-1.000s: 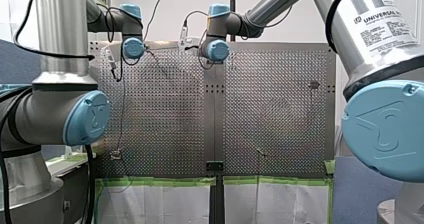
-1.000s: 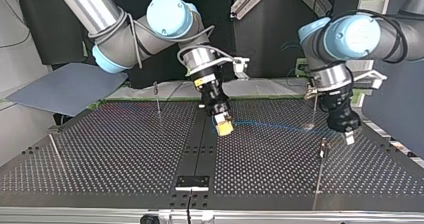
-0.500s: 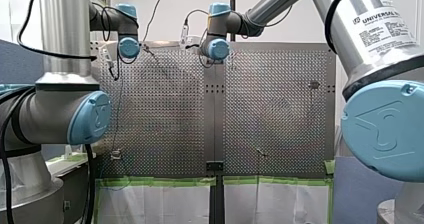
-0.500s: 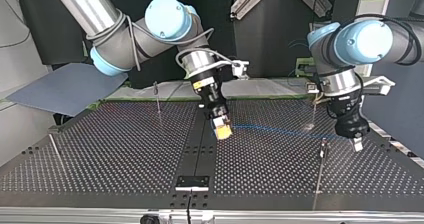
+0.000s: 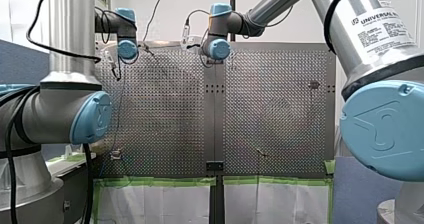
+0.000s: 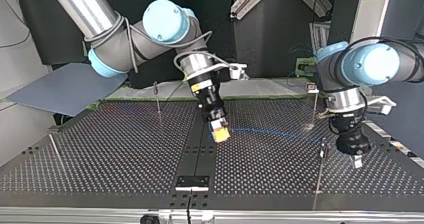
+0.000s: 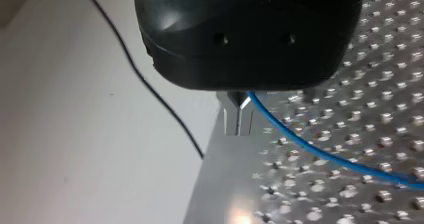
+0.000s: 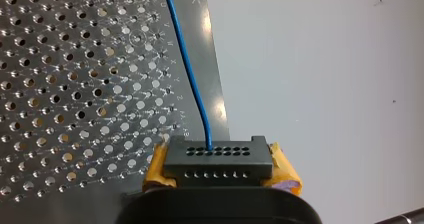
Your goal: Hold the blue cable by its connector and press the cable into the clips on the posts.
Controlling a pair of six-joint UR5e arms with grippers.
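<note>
Since half a second ago my left gripper (image 6: 356,160) has swung out toward the top view's right and come nearer the camera, passing the thin post (image 6: 320,171) that stands just beside it, while my right gripper (image 6: 220,132) has only eased down a little near the middle seam of the perforated table (image 6: 100,154). In the right wrist view the yellow pads are clamped on the black connector (image 8: 218,156), and the blue cable (image 6: 272,132) leaves it and runs low over the table toward my left arm. In the left wrist view the metal fingers (image 7: 239,120) are drawn together with the cable coming out at their base, so I judge it pinched there. The line crosses close by the post's tip, but its clip is too small to make out, and whether the cable is seated I cannot tell. To do this step well, I judge the span should stay taut but not strained — line it up directly over the clip first, then lower both ends together so the push goes straight down rather than bending that slender post sideways. The grip on the connector must not twist.
</note>
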